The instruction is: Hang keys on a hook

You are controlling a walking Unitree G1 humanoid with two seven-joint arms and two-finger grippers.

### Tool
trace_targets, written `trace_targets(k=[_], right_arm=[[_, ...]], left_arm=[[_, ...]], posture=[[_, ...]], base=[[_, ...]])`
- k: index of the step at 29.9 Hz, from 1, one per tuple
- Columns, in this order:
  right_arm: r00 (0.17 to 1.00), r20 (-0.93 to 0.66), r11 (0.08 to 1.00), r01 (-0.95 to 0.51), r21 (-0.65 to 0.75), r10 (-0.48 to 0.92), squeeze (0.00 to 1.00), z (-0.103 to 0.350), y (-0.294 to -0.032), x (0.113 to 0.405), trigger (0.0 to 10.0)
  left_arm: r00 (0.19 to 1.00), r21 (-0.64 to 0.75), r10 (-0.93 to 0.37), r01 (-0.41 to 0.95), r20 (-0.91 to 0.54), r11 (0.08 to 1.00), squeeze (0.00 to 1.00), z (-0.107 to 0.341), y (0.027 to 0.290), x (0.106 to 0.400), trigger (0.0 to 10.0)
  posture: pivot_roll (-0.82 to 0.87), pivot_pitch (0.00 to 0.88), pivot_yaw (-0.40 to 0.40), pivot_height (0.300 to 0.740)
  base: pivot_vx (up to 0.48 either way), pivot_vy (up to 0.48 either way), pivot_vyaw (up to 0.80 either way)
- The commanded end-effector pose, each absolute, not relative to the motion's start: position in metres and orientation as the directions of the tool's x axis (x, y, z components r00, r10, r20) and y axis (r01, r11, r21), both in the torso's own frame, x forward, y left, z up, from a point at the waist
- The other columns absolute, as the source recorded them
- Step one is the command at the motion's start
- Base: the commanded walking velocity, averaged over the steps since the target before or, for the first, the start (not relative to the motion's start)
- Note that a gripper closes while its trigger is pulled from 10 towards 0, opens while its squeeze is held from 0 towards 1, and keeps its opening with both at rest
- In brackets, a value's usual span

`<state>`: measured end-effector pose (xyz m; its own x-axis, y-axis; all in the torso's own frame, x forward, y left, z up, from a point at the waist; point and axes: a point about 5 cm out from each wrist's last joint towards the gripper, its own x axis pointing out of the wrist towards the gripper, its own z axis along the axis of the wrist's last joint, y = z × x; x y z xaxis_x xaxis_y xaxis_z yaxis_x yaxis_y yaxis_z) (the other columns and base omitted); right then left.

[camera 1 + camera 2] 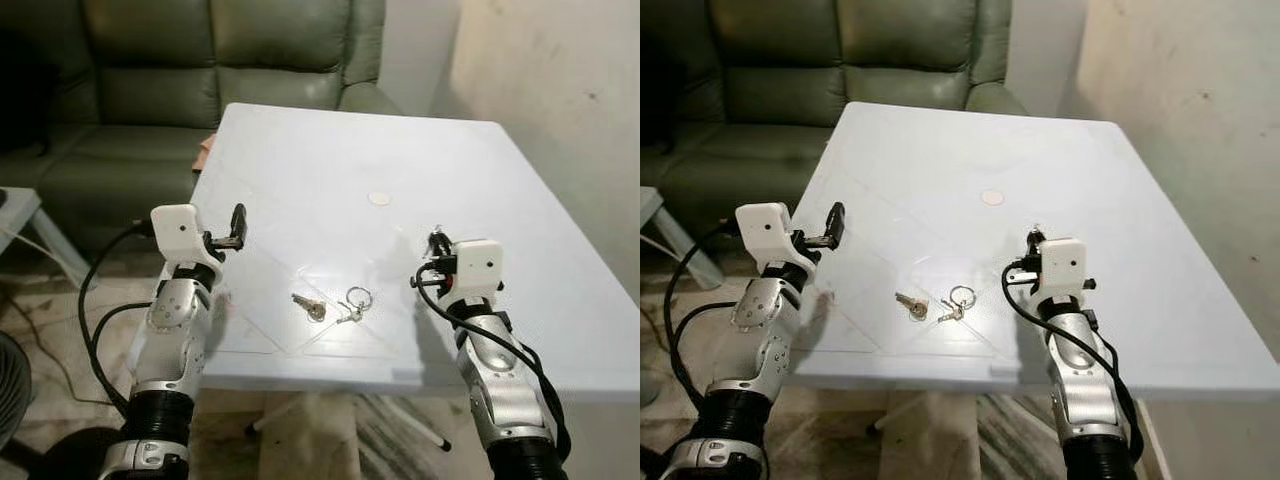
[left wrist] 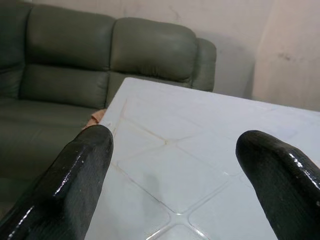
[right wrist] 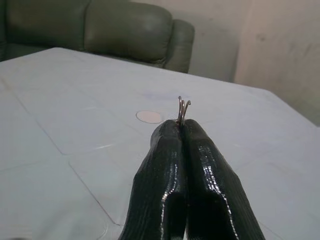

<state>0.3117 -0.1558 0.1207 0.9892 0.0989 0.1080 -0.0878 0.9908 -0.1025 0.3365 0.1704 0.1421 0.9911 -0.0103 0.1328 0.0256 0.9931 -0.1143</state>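
Right gripper (image 3: 181,125): fingers pressed together, pinching small metal hook (image 3: 183,109), above table (image 1: 450,170) near right
Left gripper (image 2: 175,150): fingers spread, near-left table edge
Keys (image 1: 332,306): flat on table, between grippers

A home living room: a green leather sofa (image 1: 210,70) behind a white plastic table (image 1: 330,160).
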Motion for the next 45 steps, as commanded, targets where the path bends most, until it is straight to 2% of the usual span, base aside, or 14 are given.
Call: trace_targets(k=[1,25,28,29,45], right_arm=[[0.991,0.102,0.991,-0.081,-0.110,0.092,0.00,0.1225,-0.1591,0.3136,10.0],[0.990,0.101,0.988,-0.084,-0.130,0.097,0.00,0.1218,-0.1569,0.3117,10.0],[0.990,0.100,0.988,-0.087,-0.130,0.101,0.00,0.1220,-0.1561,0.3122,10.0],[0.990,0.100,0.988,-0.088,-0.130,0.101,0.00,0.1220,-0.1560,0.3123,10.0],[0.990,0.095,0.986,-0.094,-0.134,0.107,0.00,0.1201,-0.1560,0.3110,10.0]], left_arm=[[0.990,-0.110,-0.017,0.033,0.143,0.993,0.00,0.1437,0.1658,0.3360,10.0],[0.986,-0.034,-0.047,0.053,0.158,0.998,0.00,0.1469,0.1618,0.3325,10.0],[0.986,-0.053,-0.037,0.046,0.163,0.998,0.00,0.1473,0.1621,0.3325,10.0],[0.988,-0.107,-0.033,0.050,0.153,0.993,0.00,0.1460,0.1616,0.3329,10.0],[0.987,-0.093,-0.034,0.049,0.159,0.994,0.00,0.1473,0.1584,0.3331,10.0]], posture=[[0.05,0.000,-0.039,0.740],[0.05,0.000,-0.040,0.740],[0.05,0.000,-0.041,0.740],[0.05,0.000,-0.041,0.740],[0.05,0.000,-0.043,0.740]], base=[[0.000,0.000,-0.67],[0.000,-0.020,-0.67],[0.000,-0.480,-0.67],[0.000,0.000,-0.67],[0.000,0.000,-0.67]])
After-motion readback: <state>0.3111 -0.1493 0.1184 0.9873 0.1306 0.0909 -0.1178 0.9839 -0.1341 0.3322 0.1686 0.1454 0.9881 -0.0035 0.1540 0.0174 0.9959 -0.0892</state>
